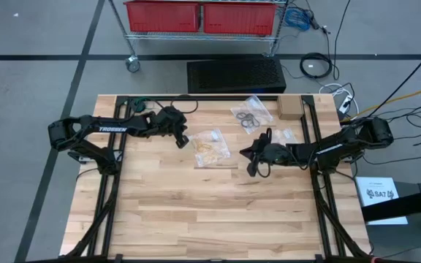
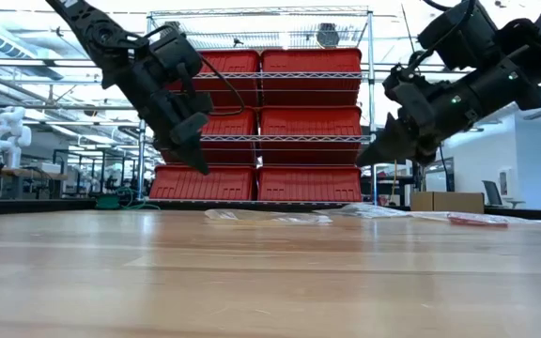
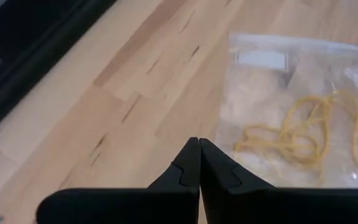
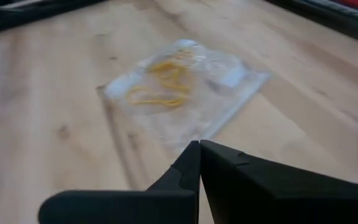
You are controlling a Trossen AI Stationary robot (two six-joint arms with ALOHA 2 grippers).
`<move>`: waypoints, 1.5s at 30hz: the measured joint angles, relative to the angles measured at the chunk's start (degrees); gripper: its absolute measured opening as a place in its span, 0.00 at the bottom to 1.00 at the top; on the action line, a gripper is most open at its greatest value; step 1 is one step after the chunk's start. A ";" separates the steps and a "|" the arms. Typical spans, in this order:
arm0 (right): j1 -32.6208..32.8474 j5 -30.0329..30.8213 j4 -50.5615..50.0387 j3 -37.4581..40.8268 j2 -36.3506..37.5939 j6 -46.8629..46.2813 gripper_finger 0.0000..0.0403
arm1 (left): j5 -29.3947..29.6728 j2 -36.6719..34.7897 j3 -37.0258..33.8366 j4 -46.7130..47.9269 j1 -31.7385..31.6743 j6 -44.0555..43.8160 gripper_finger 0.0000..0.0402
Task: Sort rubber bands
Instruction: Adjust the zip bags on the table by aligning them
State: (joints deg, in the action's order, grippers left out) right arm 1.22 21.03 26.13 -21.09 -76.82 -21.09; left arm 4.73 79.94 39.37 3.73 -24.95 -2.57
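Yellowish-tan rubber bands (image 1: 209,148) lie tangled in thin, floppy loops inside a clear plastic bag (image 3: 272,118) flat on the wooden desk (image 1: 196,212), near its middle toward the far edge. A second clear bag (image 1: 252,115) farther back holds dark rubber bands (image 1: 248,119), and a third bag (image 1: 286,136) sits just beside the right arm; its contents cannot be made out. The left gripper (image 1: 183,141) hangs above the desk just left of the tan bands' bag, fingers pressed together and empty. The right gripper (image 1: 252,162) hovers to that bag's right, its fingers likewise together on nothing. A small cardboard box (image 1: 289,109) rests at the desk's far right corner. Beyond the desk, red bins (image 2: 261,122) fill a wire rack (image 2: 370,94), and cables (image 1: 316,66) trail across the floor.
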 joint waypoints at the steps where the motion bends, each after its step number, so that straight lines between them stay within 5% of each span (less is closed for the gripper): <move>1: -0.36 1.20 -1.36 -0.55 0.00 -0.43 0.00 | -0.24 0.00 -0.12 -0.93 0.12 0.00 0.00; 10: -5.01 1.93 -4.92 -3.29 0.00 1.01 0.00 | -16.09 7.58 0.01 -18.42 3.33 -1.58 0.00; 14: -6.94 1.90 -4.96 -3.31 0.00 0.81 0.00 | -18.24 14.15 1.82 -21.18 3.80 -1.48 0.00; 32: -13.78 1.97 -5.99 -3.31 0.00 -1.92 0.00 | -9.24 21.31 4.12 -14.90 2.29 -3.20 0.00; 45: -18.50 14.22 -17.91 -3.36 -0.02 -16.20 0.00 | 0.91 12.87 -5.97 -12.68 9.20 -21.00 0.00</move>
State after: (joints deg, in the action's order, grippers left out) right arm -17.28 35.25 8.22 -24.45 -76.84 -37.29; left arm 5.64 92.81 33.40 -8.95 -15.75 -23.57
